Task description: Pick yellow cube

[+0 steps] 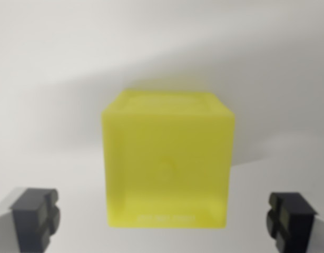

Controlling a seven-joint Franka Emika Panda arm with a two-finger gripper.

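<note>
Wrist view shows the yellow cube sitting on the pale desk, dead centre and close under the camera, though the picture is soft. The claw is spread wide, holding nothing: one dark fingertip stands well off the cube's side at the wrist view's left, the other off its side at the wrist view's right, neither touching. I'd judge this the approach step, lined up over the cube. Next it likely needs to come down until the tips bracket the cube's sides, then squeeze evenly.
</note>
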